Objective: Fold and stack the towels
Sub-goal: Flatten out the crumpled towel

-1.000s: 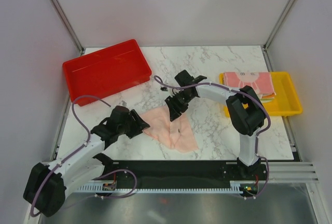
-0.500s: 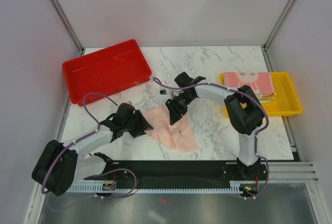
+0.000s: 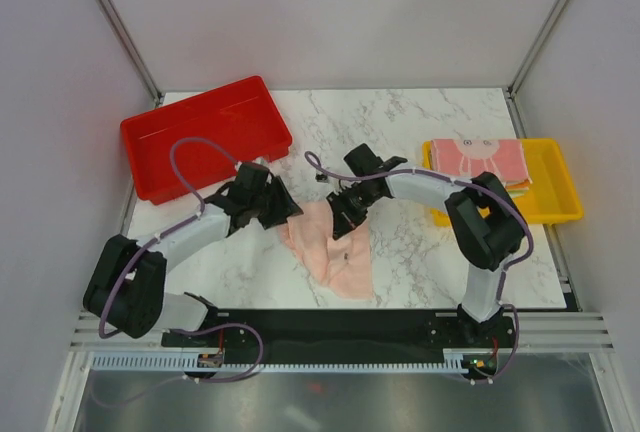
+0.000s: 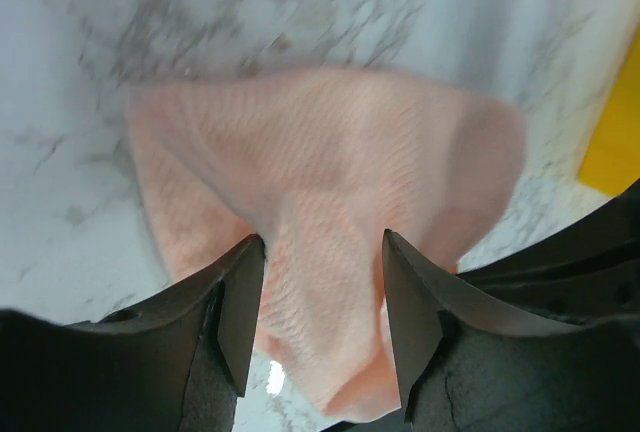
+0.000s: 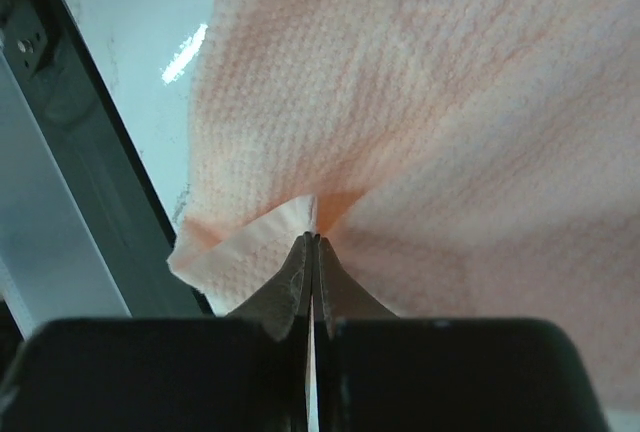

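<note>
**Marble tabletop (image 3: pixel 420 122): fold under way**

Left of the yellow tray (image 3: pixel 560 214), the right gripper (image 5: pixel 312 252) is clamped on a pinch of the peach-pink towel (image 3: pixel 335 252). The left gripper (image 4: pixel 322 282) gapes over its farther edge. Next, seemingly, it must close on cloth.

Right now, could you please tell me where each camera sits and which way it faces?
Top external: fixed above and behind the robot, looking down at the table; both arms show.
Left wrist: on the left arm, looking down past the open left gripper at the peach towel.
Right wrist: on the right arm, close on the towel, right gripper shut on a fold.
Shared: both wrist views show that towel.
</note>
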Tool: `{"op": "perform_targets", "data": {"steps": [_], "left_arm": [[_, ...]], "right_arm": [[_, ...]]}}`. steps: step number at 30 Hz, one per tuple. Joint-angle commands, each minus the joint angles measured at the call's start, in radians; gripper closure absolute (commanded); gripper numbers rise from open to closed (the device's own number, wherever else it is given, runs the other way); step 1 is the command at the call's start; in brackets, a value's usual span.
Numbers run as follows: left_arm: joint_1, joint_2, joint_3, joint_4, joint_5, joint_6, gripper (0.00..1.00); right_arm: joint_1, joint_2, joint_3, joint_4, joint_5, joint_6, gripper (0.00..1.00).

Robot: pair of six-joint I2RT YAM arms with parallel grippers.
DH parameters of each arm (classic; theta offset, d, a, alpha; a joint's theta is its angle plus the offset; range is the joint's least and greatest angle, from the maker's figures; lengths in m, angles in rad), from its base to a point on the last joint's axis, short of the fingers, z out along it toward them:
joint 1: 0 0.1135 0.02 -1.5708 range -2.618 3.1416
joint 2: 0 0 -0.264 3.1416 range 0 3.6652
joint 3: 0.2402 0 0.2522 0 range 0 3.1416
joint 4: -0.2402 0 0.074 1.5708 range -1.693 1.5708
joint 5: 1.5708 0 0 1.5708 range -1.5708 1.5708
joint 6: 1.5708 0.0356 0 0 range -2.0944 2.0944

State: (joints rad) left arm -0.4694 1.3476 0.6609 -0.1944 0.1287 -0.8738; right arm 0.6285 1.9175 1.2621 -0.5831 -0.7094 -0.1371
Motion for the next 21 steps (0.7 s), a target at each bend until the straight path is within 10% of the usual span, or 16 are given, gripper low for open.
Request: {"op": "perform_targets", "data": {"steps": [1,9,15,21], "left_arm": [[0.031,0.010,0.184,-0.058,-0.034,0.125,0.42],[0.029,-0.155,0.298,-0.244,0.050,0.328,0.37],[-0.018,-0.234,0.135,-0.136,0.296,0.345,0.37],[-0.207,-0.242,0.063,-0.004,0.182,0.254,0.38]], "right_arm": [[-0.006,-0.198,-0.068,0.195,0.062,0.179,1.00],[-0.070,-0.460,-0.265,0.434,0.438,0.692,1.00],[-0.138,-0.489,-0.267,0.431,0.565,0.783,1.00],[-0.168,-0.515,-0.265,0.456,0.602,0.800,1.00]]}}
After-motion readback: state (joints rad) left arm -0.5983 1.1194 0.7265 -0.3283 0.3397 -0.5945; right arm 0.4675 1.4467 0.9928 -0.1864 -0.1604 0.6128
